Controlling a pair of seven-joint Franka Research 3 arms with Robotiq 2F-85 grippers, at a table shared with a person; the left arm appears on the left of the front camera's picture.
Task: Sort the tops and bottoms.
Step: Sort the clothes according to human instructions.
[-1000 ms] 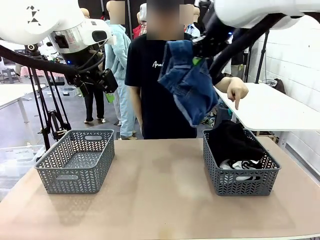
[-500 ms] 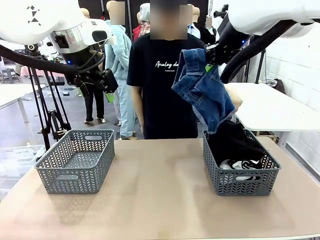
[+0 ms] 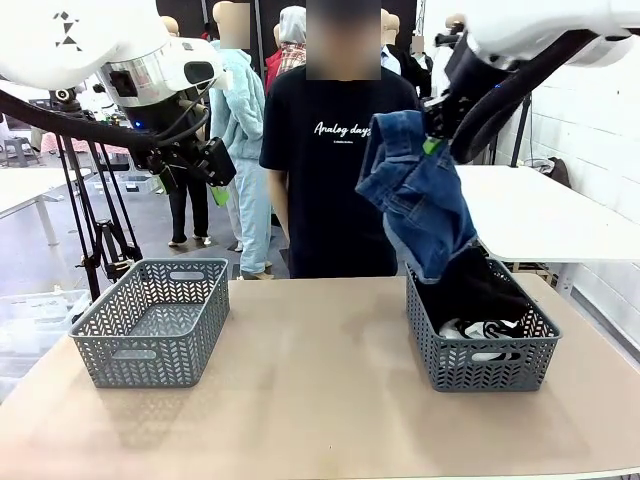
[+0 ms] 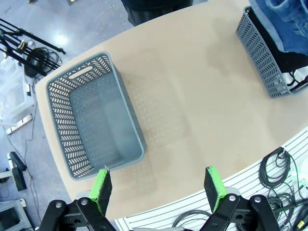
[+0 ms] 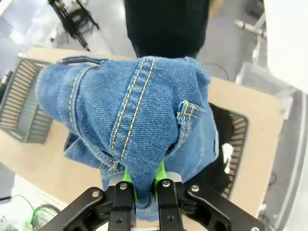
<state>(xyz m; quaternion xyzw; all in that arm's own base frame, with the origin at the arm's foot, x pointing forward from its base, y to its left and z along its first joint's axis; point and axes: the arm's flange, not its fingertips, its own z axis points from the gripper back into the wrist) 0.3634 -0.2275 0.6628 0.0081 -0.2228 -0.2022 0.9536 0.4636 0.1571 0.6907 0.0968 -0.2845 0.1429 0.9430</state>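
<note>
Jeans (image 3: 417, 195) hang from the right hand (image 3: 432, 146) clamping them; left hand (image 4: 157, 185) gapes, its tip in plain view.

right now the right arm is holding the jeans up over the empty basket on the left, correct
Not quite. In the front view the right gripper holds the jeans up over the right basket, which already has dark clothes in it, not the empty left basket.

Blue denim jeans (image 3: 418, 190) with yellow-gold stitched seams. Two grey baskets, left (image 3: 152, 320) and right (image 3: 480, 345), herringbone-patterned cutouts in the walls. Black garment (image 3: 470, 285) in the right one (white cloth with black edging (image 3: 490, 328) at its 6 o'clock). Tan desk (image 3: 310, 400). Green end effector pads (image 4: 101, 185).
</note>
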